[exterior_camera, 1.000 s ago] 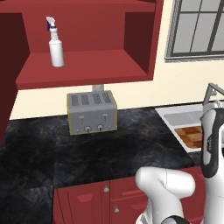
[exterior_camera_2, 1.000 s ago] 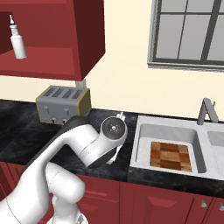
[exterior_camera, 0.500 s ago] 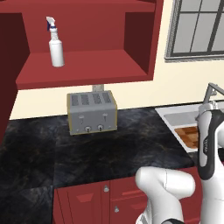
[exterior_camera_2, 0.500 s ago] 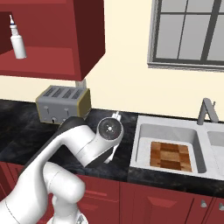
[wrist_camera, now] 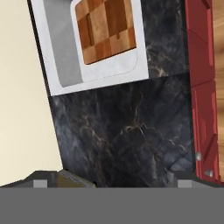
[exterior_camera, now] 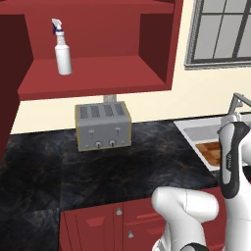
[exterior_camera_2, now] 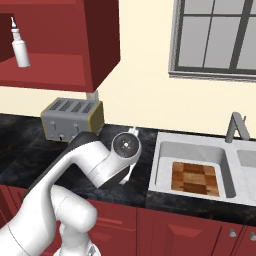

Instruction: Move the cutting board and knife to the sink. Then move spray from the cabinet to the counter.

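The checkered wooden cutting board lies flat in the white sink, also seen as cutting board inside the sink and at the right edge as cutting board. The knife is out of view. The white spray stands upright on the open shelf of the red cabinet, well to the left; the spray stands high on the left. My gripper is open and empty, hovering over the black counter just left of the sink. The counter stretches under the cabinet.
A grey toaster stands at the back of the counter below the shelf, with the toaster left of my arm. A grey faucet rises behind the sink. Red base cabinets run under the counter's front edge.
My arm's wrist has shifted slightly left, away from the sink. The jaws stay open. The board and the spray have not moved.
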Robot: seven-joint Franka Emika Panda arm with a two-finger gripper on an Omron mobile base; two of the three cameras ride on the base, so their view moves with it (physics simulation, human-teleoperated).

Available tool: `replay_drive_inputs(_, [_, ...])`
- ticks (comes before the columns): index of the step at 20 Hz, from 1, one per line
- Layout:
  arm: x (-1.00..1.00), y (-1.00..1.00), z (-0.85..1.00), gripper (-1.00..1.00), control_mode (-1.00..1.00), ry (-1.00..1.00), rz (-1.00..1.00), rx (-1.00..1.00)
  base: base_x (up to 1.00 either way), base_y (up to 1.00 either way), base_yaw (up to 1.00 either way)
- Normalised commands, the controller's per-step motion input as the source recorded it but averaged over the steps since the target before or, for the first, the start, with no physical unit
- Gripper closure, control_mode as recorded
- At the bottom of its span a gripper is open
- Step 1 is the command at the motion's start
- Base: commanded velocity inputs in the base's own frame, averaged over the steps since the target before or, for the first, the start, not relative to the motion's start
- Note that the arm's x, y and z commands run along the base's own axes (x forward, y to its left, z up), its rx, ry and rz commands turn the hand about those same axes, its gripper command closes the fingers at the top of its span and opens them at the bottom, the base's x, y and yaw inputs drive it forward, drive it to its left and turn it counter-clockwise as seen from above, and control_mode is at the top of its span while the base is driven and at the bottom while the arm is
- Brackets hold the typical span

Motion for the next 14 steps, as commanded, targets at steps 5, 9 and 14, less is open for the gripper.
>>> replay_drive_inputs(5, [0.0, 0.0, 0.0, -1.0, 1.0, 0.0, 0.0, 0.0, -0.39, -0.17, 0.0])
replay_drive_inputs(9, [0.0, 0.0, 0.0, -1.0, 1.0, 0.0, 0.0, 0.0, -0.6, -0.27, 0.0])
replay_drive_inputs(14, [0.0, 0.0, 0.0, -1.0, 1.0, 0.0, 0.0, 0.0, -0.63, -0.35, 0.0])
